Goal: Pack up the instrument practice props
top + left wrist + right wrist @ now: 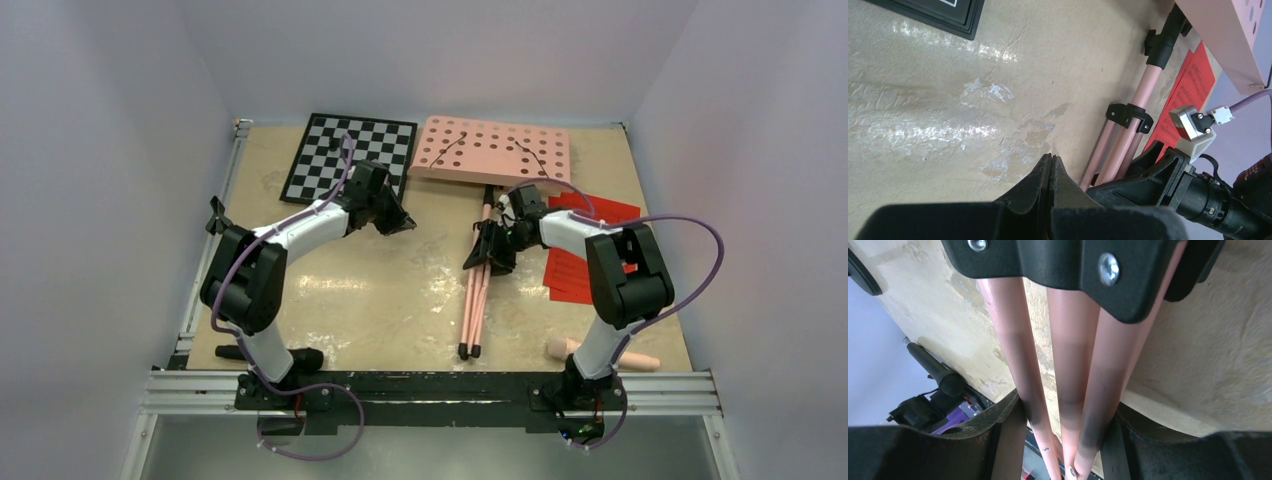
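The pink music stand lies flat, its perforated desk point(490, 150) at the back and its folded legs point(472, 300) pointing toward me. My right gripper point(495, 245) is shut around the three legs just below their black collar point(1088, 265). In the right wrist view, the right gripper point(1063, 415) has one finger touching each side of the legs point(1068, 365). My left gripper point(400, 222) is shut and empty, hovering left of the legs. In the left wrist view, the left gripper point(1050, 159) is close to the legs point(1128, 140). Red printed sheets point(590, 245) lie under the right arm. A peach tube point(600, 355) lies at the front right.
The black-and-white chessboard point(350, 155) lies at the back left, beside the stand's desk. A black peg-like object point(290, 357) lies at the front left by the left arm's base. The table's rails run along the left and near edges.
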Action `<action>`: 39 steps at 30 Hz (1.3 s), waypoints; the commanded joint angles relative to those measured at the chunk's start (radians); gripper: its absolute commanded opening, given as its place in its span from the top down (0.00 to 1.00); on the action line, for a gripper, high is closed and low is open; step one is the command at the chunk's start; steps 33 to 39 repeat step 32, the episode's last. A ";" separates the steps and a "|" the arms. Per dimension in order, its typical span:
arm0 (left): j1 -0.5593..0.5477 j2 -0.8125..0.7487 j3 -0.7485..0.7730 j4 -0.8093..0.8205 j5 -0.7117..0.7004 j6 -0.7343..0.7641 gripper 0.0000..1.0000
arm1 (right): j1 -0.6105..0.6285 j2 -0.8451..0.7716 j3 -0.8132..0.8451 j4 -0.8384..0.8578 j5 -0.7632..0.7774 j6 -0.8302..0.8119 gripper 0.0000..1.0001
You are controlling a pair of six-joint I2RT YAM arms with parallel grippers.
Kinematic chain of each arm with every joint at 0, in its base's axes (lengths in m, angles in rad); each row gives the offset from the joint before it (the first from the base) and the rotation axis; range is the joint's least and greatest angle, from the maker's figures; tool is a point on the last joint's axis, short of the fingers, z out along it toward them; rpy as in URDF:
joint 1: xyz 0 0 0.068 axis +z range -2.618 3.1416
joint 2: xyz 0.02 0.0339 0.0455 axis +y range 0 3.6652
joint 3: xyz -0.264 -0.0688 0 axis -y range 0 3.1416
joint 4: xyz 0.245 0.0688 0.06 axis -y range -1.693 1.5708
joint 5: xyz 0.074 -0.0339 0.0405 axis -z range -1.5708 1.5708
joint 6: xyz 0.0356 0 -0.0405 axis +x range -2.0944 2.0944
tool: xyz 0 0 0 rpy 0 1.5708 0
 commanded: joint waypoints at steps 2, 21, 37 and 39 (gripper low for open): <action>0.013 -0.064 -0.035 0.014 0.080 0.041 1.00 | 0.028 -0.060 -0.034 -0.024 -0.006 0.030 0.63; 0.095 -0.315 0.122 -0.125 0.340 0.669 0.01 | 0.013 -0.443 0.405 -0.565 0.070 -0.519 0.01; 0.253 -0.427 0.204 -0.254 0.237 0.854 0.01 | 0.013 -0.643 0.601 -0.615 0.452 -0.531 0.01; 0.253 -0.427 0.204 -0.254 0.237 0.854 0.01 | 0.013 -0.643 0.601 -0.615 0.452 -0.531 0.01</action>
